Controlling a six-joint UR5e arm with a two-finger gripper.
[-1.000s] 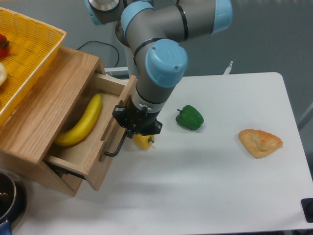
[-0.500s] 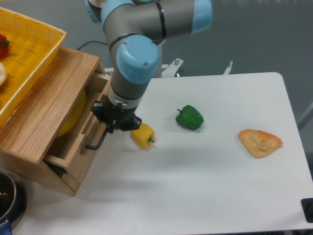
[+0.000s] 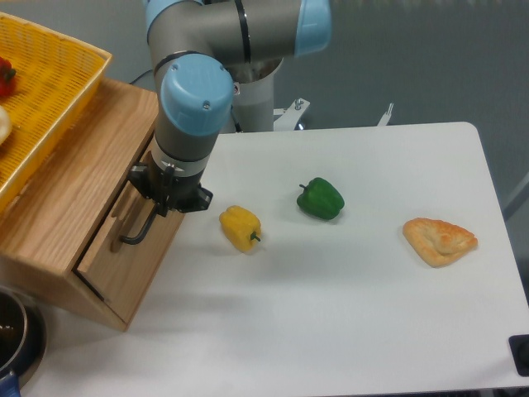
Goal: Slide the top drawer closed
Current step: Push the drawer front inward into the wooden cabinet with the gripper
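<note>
The top drawer (image 3: 136,260) is a light oak box with a flat front panel and a black bar handle (image 3: 137,229). Its front sits nearly flush with the wooden cabinet (image 3: 62,198), and its inside is hidden. My gripper (image 3: 168,201) is at the upper end of the handle, against the drawer front. Its fingers are nearly shut.
A yellow pepper (image 3: 240,228) lies just right of the drawer front. A green pepper (image 3: 321,199) and a pastry (image 3: 440,241) lie further right. A yellow wicker basket (image 3: 37,91) sits on the cabinet. A metal pot (image 3: 12,335) stands at the lower left.
My gripper has moved left with the drawer front. The drawer has slid from wide open to almost flush, hiding the banana inside. The yellow pepper is now uncovered.
</note>
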